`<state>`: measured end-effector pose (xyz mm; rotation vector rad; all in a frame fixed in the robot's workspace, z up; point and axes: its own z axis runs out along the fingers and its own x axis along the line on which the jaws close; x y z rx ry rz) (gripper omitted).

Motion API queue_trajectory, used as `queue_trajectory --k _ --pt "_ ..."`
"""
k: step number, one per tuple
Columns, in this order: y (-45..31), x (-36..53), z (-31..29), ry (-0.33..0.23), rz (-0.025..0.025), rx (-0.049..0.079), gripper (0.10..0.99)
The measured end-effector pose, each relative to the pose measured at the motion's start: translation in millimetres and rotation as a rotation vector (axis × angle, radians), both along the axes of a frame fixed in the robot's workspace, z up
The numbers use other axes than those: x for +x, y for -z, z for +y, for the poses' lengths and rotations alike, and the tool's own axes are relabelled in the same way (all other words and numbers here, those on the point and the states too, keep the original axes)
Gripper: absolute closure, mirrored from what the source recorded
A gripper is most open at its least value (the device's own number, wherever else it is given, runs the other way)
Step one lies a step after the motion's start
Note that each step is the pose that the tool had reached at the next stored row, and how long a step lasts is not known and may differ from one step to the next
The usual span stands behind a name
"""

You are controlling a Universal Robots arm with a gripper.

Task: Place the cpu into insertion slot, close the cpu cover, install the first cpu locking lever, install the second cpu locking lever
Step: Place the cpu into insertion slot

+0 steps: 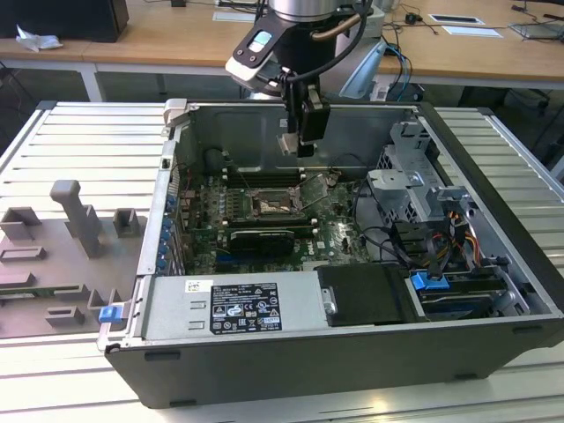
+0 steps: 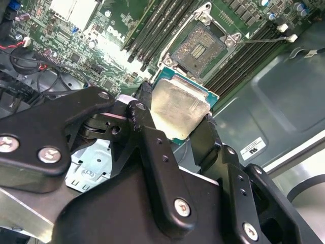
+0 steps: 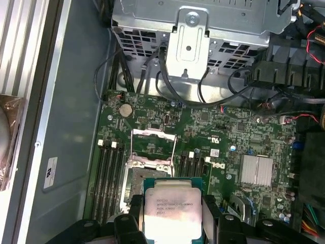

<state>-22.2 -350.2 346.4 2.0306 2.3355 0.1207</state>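
Slatted metal bench (image 1: 62, 132), wooden desks behind. On the bench sits an open computer case (image 1: 264, 374) with a green motherboard (image 1: 339, 233) lying flat inside.

Exterior view:
- My pincer (image 1: 298, 148) hangs in the case's open top, above the board and clear of it.
- A pale edge of the cpu (image 1: 287, 142) shows at my fingertips.
- The insertion slot (image 1: 268, 208) lies below on the board, well apart from the chip.

Second wrist view:
- My pincer (image 2: 176, 109) is spread only to the chip's width, one black finger (image 2: 147, 119) pressed on each opposite edge.
- The cpu (image 2: 180, 101) is pinched between them, silvery top showing, with a thin green rim around it.
- The insertion slot (image 2: 198, 47) is uncovered and its contact field is bare. Long black memory slots (image 2: 162, 20) run on both sides.

First wrist view:
- My pincer (image 3: 170, 203) clamps the cpu (image 3: 170, 213), its printed face up.
- The cpu cover (image 3: 154, 133) is swung back off the socket, and the board shows through its window.
- The insertion slot (image 3: 133, 187) sits between the cover's hinge and the held chip, partly hidden by it.
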Motion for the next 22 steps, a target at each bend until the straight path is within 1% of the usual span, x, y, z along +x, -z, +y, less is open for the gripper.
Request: queue_trajectory --k 4,15,22 --pt "3.0 0.0 0.0 0.0 0.0 -0.003 0.545" --pt "9.7 0.0 0.0 0.0 0.0 -0.002 0.545" --pt "15.4 0.0 0.0 0.0 0.0 -0.003 0.545"
